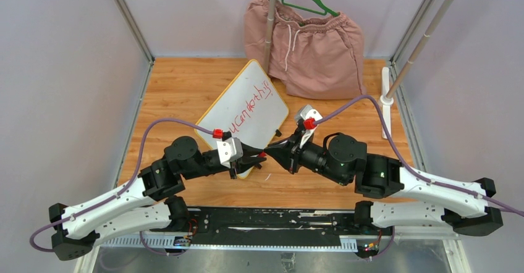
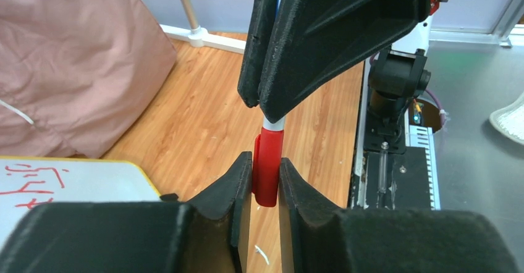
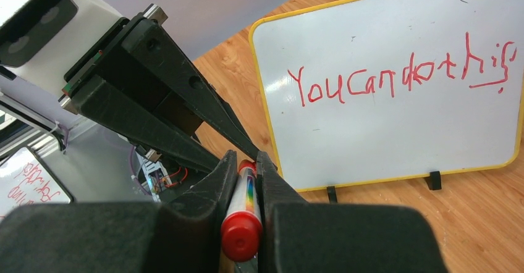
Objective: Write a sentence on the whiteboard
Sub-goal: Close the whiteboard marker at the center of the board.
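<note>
The small white, yellow-rimmed whiteboard [image 1: 253, 128] sits on the wooden table [image 1: 179, 88] and carries the red handwritten sentence [image 3: 401, 78] (last part underlined). At its near corner the arms meet: left gripper [image 2: 266, 162] clamped on the red marker cap [image 2: 267, 180], right gripper [image 3: 246, 159] pinching the white marker barrel [image 3: 247, 193].

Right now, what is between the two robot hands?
A marker, gripped by both: the left gripper pinches its red cap, the right gripper its barrel. Both wrist views show it.
</note>
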Controlling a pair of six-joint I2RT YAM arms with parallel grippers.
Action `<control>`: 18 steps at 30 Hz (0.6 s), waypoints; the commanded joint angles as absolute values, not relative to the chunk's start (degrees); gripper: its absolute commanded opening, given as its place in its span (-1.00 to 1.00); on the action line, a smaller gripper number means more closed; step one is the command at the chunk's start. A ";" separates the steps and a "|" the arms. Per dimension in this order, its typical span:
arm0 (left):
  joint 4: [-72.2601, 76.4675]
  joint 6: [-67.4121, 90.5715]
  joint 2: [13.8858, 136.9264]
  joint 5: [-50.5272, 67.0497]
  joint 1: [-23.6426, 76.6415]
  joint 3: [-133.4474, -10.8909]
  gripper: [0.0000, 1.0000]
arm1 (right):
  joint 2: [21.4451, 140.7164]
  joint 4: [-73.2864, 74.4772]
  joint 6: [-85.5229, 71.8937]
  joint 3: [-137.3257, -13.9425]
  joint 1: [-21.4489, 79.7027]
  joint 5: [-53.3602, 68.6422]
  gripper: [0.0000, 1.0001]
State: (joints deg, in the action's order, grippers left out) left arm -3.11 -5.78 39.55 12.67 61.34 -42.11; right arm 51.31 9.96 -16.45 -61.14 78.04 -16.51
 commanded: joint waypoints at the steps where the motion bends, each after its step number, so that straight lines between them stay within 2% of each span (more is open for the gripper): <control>1: -0.44 -4.98 39.15 12.10 61.70 -44.21 -0.67 | 51.18 9.27 -16.68 -61.87 77.61 -16.17 -1.00; 3: -0.28 -4.69 39.19 12.49 61.70 -44.04 -0.75 | 51.36 9.27 -16.81 -61.87 77.61 -16.05 -1.00; 6: -0.26 -4.28 39.65 12.61 61.70 -44.26 -1.00 | 51.95 9.54 -16.91 -62.11 77.61 -15.79 -1.00; 16: -0.26 -3.42 40.24 11.75 61.71 -45.58 -1.00 | 54.44 11.42 -18.14 -62.59 77.60 -16.68 -1.00; 18: -0.26 -3.68 39.82 10.93 61.77 -45.01 -1.00 | 54.18 11.59 -18.28 -62.82 77.61 -16.71 -0.92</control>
State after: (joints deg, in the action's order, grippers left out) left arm -5.65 -5.21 40.29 11.94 61.36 -42.54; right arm 53.30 10.76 -16.95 -61.54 77.76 -17.21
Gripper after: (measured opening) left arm 0.225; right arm 0.132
